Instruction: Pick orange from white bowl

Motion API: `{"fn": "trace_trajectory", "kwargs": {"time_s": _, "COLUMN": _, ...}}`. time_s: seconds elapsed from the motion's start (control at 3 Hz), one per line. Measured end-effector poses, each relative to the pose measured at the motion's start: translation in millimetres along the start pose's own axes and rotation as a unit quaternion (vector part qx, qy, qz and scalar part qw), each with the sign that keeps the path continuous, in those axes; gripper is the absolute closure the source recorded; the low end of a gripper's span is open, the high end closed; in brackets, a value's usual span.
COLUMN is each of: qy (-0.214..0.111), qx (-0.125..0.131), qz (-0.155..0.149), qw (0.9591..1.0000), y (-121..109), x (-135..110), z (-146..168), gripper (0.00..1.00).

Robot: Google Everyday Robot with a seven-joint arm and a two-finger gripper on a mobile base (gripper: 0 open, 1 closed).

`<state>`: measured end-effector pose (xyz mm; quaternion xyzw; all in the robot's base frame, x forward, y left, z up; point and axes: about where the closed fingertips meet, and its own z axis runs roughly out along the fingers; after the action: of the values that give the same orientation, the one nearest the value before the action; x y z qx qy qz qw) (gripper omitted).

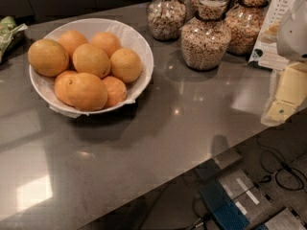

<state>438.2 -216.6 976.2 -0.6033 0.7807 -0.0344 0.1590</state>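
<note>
Approach stage of a pick, seen from the one camera. The white bowl, lined with crinkled paper, stands on the left part of a grey countertop and holds about eight fruits heaped together. The orange, the palest and most golden of them, lies at the bowl's left side, resting against the rim and touching a smaller fruit behind it and another below it. A deeper-coloured fruit of like size, marked by a dark stem dot, lies at the front of the heap and is not the target. The gripper hangs at the far right edge of the view, above the counter's right end and well apart from the bowl; it holds nothing, and whether it is spread or closed cannot be told here. Three glass jars of grain stand behind, between bowl and gripper, with a printed card beside them. Judged from this layout, the grasp is not yet begun and the reach is the step in hand. The next move calls for carrying the gripper leftward across the counter, clear of the jars, then descending over the heap's left side with the tool spread wide enough for the fruit. The neighbouring fruits lie close, so a descent from above, offset toward the rim, seems less likely to displace them.
</note>
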Motion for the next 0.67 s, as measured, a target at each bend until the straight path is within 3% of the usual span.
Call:
{"fn": "trace_trajectory", "kwargs": {"time_s": 0.33, "qy": -0.002, "qx": 0.001, "qz": 0.000, "qw": 1.0000, "y": -0.8, "x": -1.6, "z": 0.1, "gripper": 0.00}}
{"fn": "trace_trajectory", "kwargs": {"time_s": 0.67, "qy": -0.023, "qx": 0.008, "qz": -0.031, "qw": 0.9992, "y": -10.8, "x": -37.9, "z": 6.9, "gripper": 0.00}}
